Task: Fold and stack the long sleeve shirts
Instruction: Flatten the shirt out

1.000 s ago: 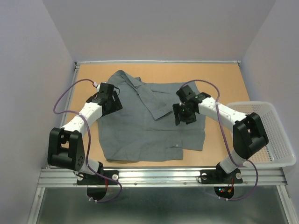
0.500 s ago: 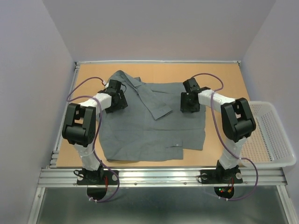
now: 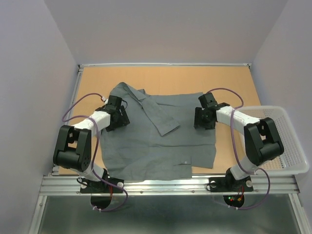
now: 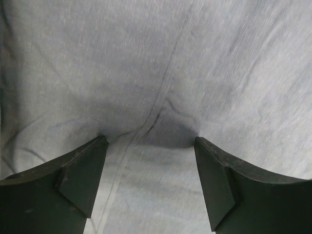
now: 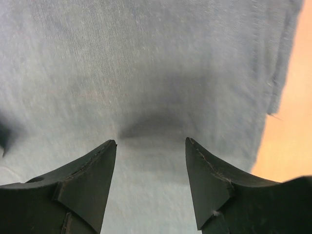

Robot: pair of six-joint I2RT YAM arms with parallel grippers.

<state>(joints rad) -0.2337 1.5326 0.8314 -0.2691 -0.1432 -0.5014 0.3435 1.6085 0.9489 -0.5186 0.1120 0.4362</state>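
Note:
The grey long sleeve shirt [image 3: 156, 144] lies spread on the table, collar [image 3: 163, 117] toward the left and hem toward the right. My left gripper [image 3: 117, 114] is low over its left shoulder area. In the left wrist view my left gripper [image 4: 151, 142] is open, fingertips against the cloth [image 4: 146, 73] with a seam between them. My right gripper [image 3: 204, 118] is low over the shirt's right side. In the right wrist view my right gripper [image 5: 151, 142] is open on the cloth [image 5: 146, 63], near the shirt's right edge.
A white mesh basket [image 3: 287, 141] stands off the table's right side. Bare wooden table [image 3: 229, 80] shows behind the shirt and in the right wrist view [image 5: 292, 126]. Purple walls close in the left, back and right.
The left gripper has moved toward the near edge, the right one outward. The shirt has slid nearer the front edge and its right side lies flatter.

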